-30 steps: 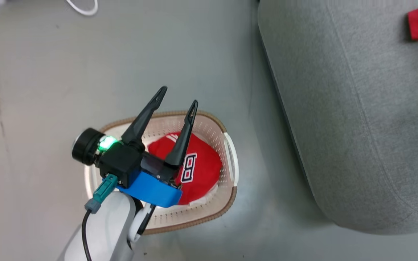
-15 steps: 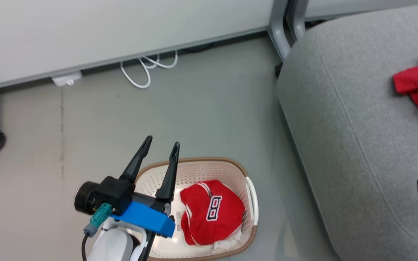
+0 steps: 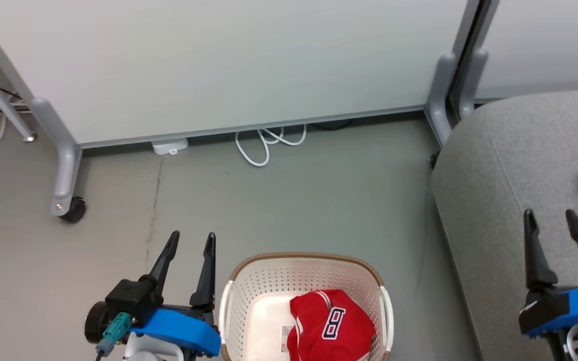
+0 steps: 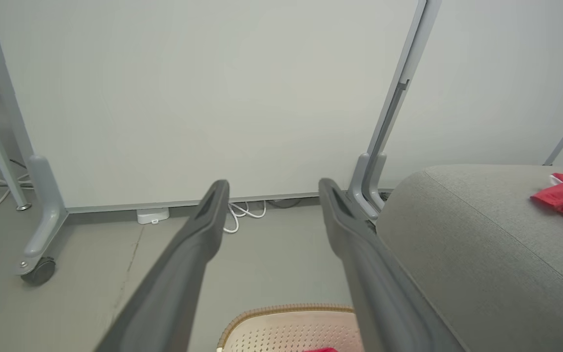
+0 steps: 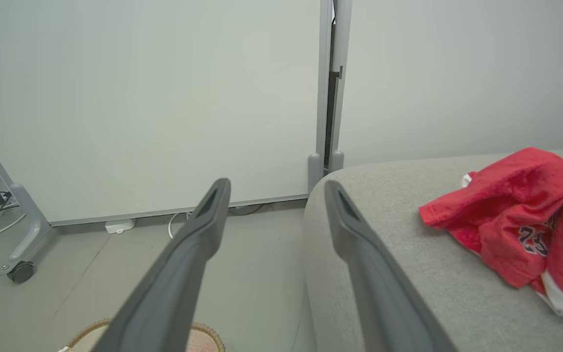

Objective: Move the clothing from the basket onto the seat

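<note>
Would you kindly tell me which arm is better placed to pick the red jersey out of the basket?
Left, most likely. The left gripper is open just beside the basket holding the jersey. The right gripper, also open, is over the seat, with floor between it and the basket.

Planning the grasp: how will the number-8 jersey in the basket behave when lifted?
The jersey lies bunched and folded over itself, so it will probably hang limp from a pinch. It looks thin, likely light. The other jersey sits crumpled on the seat, so this one probably won't keep its shape either.
</note>
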